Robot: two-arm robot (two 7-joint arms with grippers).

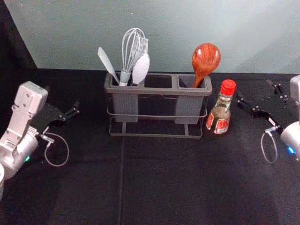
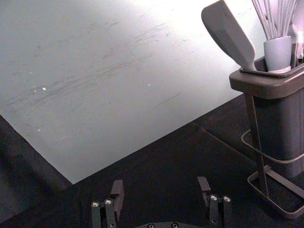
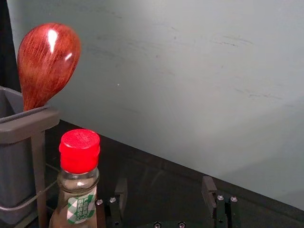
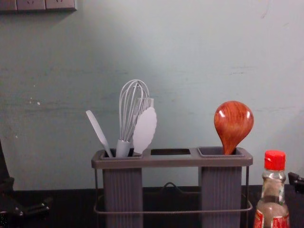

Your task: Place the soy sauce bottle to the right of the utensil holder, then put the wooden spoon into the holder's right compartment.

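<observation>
Bottle (image 1: pixel 221 113), head view red label (image 1: pixel 222 125), right wrist green

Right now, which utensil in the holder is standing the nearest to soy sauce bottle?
The wooden spoon, reddish-brown and alone in the right compartment of the utensil holder. The whisk and the other pale utensils stand together in the left compartment.
</observation>
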